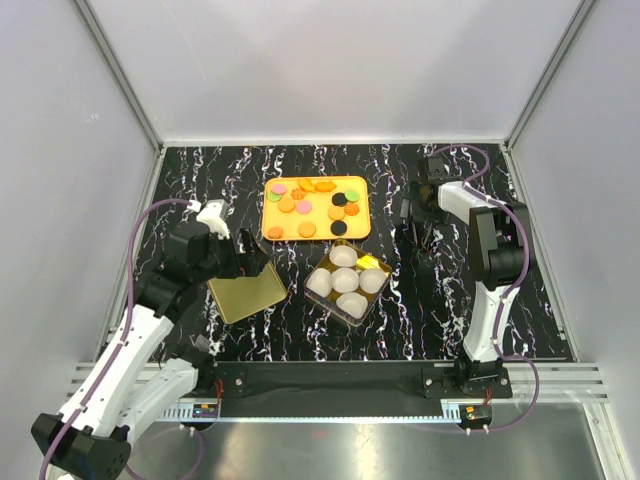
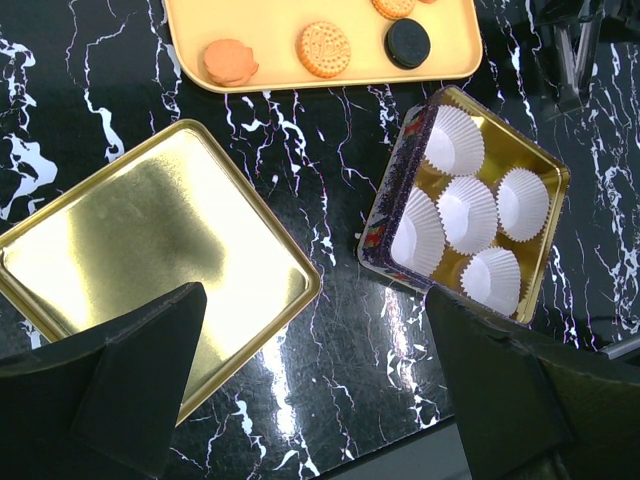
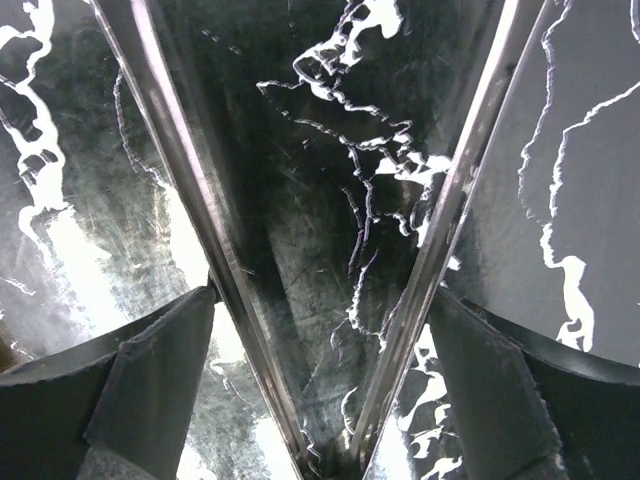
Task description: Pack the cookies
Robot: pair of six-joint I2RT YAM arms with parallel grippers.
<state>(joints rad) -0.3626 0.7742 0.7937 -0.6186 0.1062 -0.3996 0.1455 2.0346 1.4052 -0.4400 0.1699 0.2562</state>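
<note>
The cookies, mostly orange with some green, pink and black, lie on the orange tray at the middle back. Five of them show in the left wrist view: four orange and one black. The open tin holds several white paper cups, all empty. My left gripper is open and empty, above the gold lid. My right gripper is right of the tray, its fingers pressed on a V of metal tongs.
The gold lid lies flat left of the tin. The black marbled table ends at a metal rail at the front. White walls stand on three sides.
</note>
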